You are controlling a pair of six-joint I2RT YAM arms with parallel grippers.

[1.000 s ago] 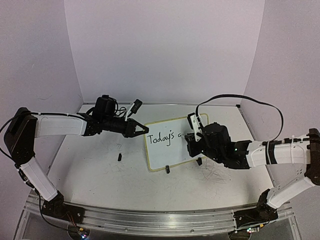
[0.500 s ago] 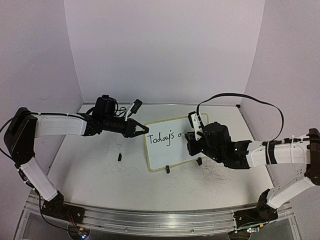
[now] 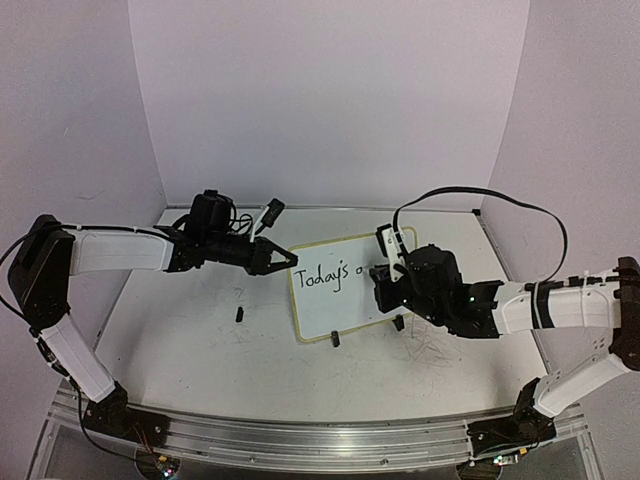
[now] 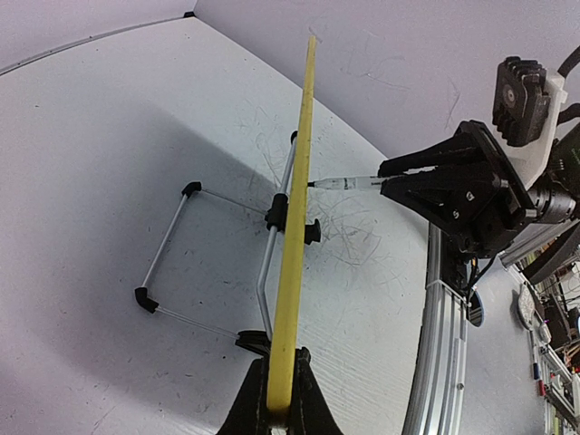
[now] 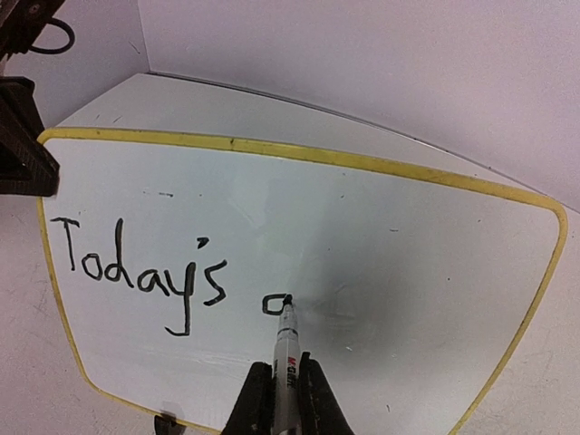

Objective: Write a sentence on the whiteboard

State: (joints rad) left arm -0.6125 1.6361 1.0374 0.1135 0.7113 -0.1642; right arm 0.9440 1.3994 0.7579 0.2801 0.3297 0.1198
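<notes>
The whiteboard (image 3: 340, 308) stands tilted on the table, seen edge-on by its yellow rim (image 4: 296, 227) in the left wrist view. My left gripper (image 3: 290, 260) (image 4: 279, 410) is shut on the rim at the board's left edge. The sentence (image 3: 325, 277) (image 5: 136, 272) reads "Today's" followed by a small closed loop. My right gripper (image 3: 386, 274) (image 5: 283, 391) is shut on a white marker (image 5: 287, 344). The marker's black tip touches the board at the loop's right side.
A small black cap-like piece (image 3: 240, 314) lies on the tabletop left of the board. The board's wire stand (image 4: 172, 245) and black clip feet (image 3: 335, 339) rest on the scuffed table. Walls close in on three sides. The aluminium rail (image 4: 435, 344) runs along the near edge.
The marker tip has closed the small loop after "Today's". Both arms and the board have barely shifted.
</notes>
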